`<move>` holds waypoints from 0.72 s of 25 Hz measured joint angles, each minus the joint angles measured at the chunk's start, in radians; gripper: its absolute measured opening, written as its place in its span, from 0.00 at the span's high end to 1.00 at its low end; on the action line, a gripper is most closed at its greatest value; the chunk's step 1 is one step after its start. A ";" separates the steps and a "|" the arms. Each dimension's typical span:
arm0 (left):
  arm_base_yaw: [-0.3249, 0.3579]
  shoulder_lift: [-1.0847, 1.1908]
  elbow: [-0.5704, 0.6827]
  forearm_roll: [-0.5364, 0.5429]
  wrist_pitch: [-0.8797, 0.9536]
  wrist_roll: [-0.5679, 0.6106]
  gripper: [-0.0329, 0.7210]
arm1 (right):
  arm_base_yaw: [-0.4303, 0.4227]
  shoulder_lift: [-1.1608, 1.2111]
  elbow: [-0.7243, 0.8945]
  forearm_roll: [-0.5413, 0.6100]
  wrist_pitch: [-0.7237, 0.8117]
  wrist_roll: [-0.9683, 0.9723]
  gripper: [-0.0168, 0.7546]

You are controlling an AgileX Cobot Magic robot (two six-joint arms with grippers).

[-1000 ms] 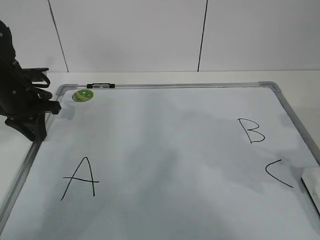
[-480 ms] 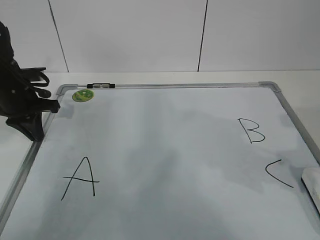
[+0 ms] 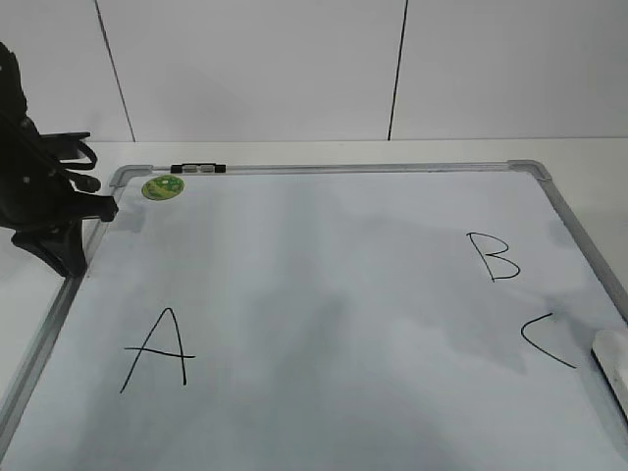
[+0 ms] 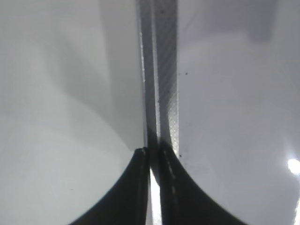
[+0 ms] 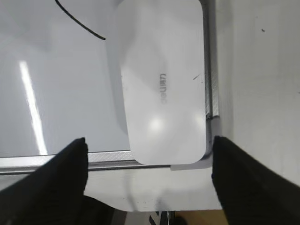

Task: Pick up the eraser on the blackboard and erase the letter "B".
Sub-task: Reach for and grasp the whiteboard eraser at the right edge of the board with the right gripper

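The blackboard (image 3: 324, 294) is a white dry-erase board with a silver frame. The black letter "B" (image 3: 493, 256) is at its right, above a "C" (image 3: 546, 340); an "A" (image 3: 157, 350) is at its left. The white eraser (image 3: 613, 355) lies in the board's near right corner, cut by the edge of the exterior view. In the right wrist view the eraser (image 5: 161, 84) lies flat, and my right gripper (image 5: 149, 150) is open above its near end, fingers wide apart, not touching it. My left gripper (image 4: 153, 152) is shut over the board's left frame (image 4: 161, 70).
A round green magnet (image 3: 162, 186) sits at the board's far left corner, beside a small black clip (image 3: 196, 169) on the top frame. My left arm (image 3: 44, 206) stands at the board's left edge. A white wall rises behind the table.
The eraser has not moved in the exterior view. The left arm has barely shifted.
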 joint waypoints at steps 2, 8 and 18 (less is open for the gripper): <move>0.000 0.000 0.000 0.000 0.000 0.000 0.93 | 0.000 0.023 0.000 -0.010 -0.013 0.000 0.15; 0.000 0.000 -0.002 0.000 0.002 0.000 0.93 | 0.000 0.106 -0.001 -0.051 -0.071 0.000 0.14; 0.000 0.000 -0.002 0.000 0.002 0.000 0.93 | 0.000 0.241 -0.002 -0.047 -0.138 0.000 0.14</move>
